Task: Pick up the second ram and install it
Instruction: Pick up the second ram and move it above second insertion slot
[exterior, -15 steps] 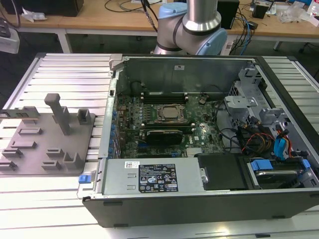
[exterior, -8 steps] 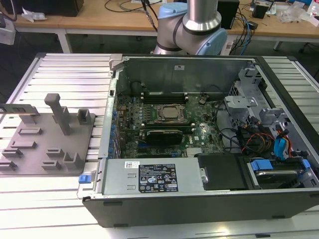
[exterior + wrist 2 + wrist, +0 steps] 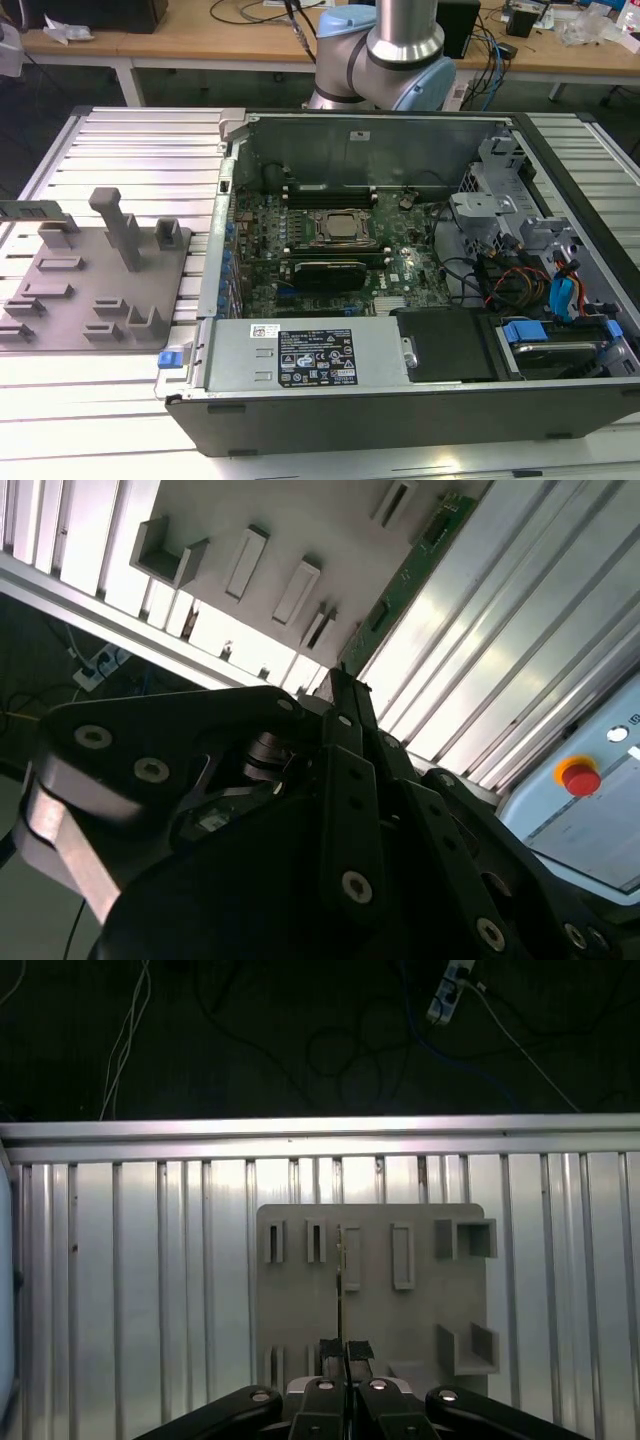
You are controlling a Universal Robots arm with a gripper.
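In both wrist views my gripper [image 3: 344, 1350] [image 3: 345, 685] is shut on the second ram. In the first wrist view the ram [image 3: 342, 1280] shows edge-on as a thin dark line between the fingertips. In the second wrist view the ram [image 3: 415, 565] is a slim green strip reaching out from the closed tips. It hangs over the grey block-studded tray [image 3: 420, 1290] [image 3: 300, 520], above a row of narrow slots. In the exterior view that tray [image 3: 70, 300] lies left of the open computer case, whose motherboard has a square metal CPU socket [image 3: 340, 228] with long black slots [image 3: 330, 192] beside it.
The open case [image 3: 400, 400] stands on a ribbed metal table [image 3: 150, 150]. A power supply [image 3: 300, 355], cables and drive bays [image 3: 550, 290] fill its near and right parts. The arm's base [image 3: 385, 50] rises behind the case. A red button [image 3: 578, 776] sits on a panel beyond the table edge.
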